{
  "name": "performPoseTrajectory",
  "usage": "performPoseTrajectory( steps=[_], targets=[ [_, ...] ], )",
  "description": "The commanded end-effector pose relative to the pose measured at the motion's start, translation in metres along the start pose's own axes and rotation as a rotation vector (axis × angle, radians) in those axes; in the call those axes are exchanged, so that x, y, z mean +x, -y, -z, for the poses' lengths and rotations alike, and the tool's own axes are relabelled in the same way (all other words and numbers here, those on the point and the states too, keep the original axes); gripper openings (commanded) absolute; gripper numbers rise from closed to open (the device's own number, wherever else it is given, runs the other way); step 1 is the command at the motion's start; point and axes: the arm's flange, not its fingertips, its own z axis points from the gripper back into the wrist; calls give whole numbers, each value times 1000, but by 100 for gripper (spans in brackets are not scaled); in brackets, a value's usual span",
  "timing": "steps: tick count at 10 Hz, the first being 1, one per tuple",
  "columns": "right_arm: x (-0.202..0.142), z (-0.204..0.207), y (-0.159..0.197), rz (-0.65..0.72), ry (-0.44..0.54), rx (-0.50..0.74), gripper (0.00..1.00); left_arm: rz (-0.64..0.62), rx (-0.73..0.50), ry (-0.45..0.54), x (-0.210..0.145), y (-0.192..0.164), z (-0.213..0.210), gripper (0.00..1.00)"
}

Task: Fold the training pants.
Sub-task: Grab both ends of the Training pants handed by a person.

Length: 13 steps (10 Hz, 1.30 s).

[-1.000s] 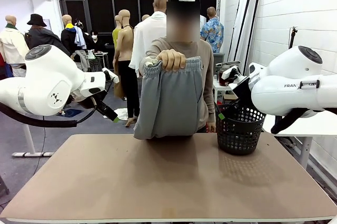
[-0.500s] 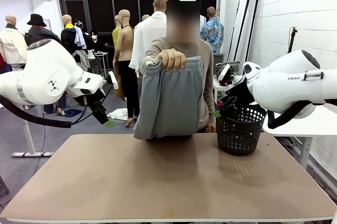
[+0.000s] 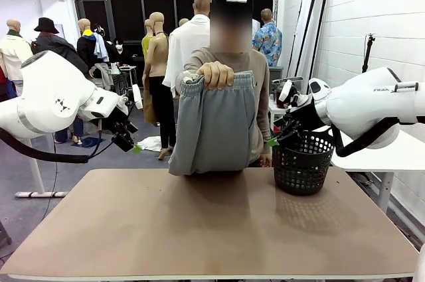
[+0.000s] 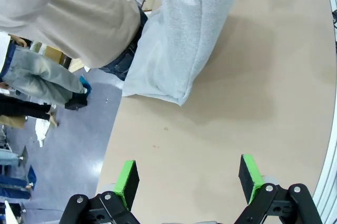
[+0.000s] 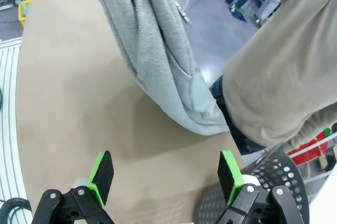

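The person at the far side holds the light grey training pants (image 3: 214, 126) up by the waistband in one hand (image 3: 216, 73); the pants hang doubled, their lower end just above the table's far edge. The same pants (image 4: 187, 34) hang ahead of my left fingers and, in the right wrist view, the pants (image 5: 155, 50) drape down past the person's beige sleeve. My left gripper (image 3: 129, 142) hovers open above the far left corner, apart from the cloth. My right gripper (image 3: 277, 137) stands open at the far right, just above the basket. Nothing lies between either pair of green pads (image 4: 126, 182) (image 5: 101, 176).
A black mesh basket (image 3: 302, 162) stands at the far right of the brown table (image 3: 212, 229), right under my right gripper; its rim shows as the basket (image 5: 274, 176) beside my right fingers. The person's body stands close behind the far edge.
My left gripper has turned but barely moved. My right gripper has risen slightly. The person still holds the pants up in the same place.
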Motion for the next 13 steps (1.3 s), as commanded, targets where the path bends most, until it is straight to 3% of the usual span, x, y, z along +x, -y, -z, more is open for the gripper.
performPoseTrajectory(
  steps=[1,5,9,11,13],
  targets=[
    [1,0,-3,-2,3,6,100,9,-10,-9,1,2,0,100],
    [2,-1,-1,-6,-2,-2,100,8,-3,-5,3,2,1,100],
    [-8,21,30,-30,184,75,100,132,36,234,7,-30,24,100],
    [-16,23,39,-25,293,104,100,83,-39,406,7,-34,34,100],
    [-20,29,41,-50,387,107,100,32,-120,481,7,-35,40,100]
  ],
)
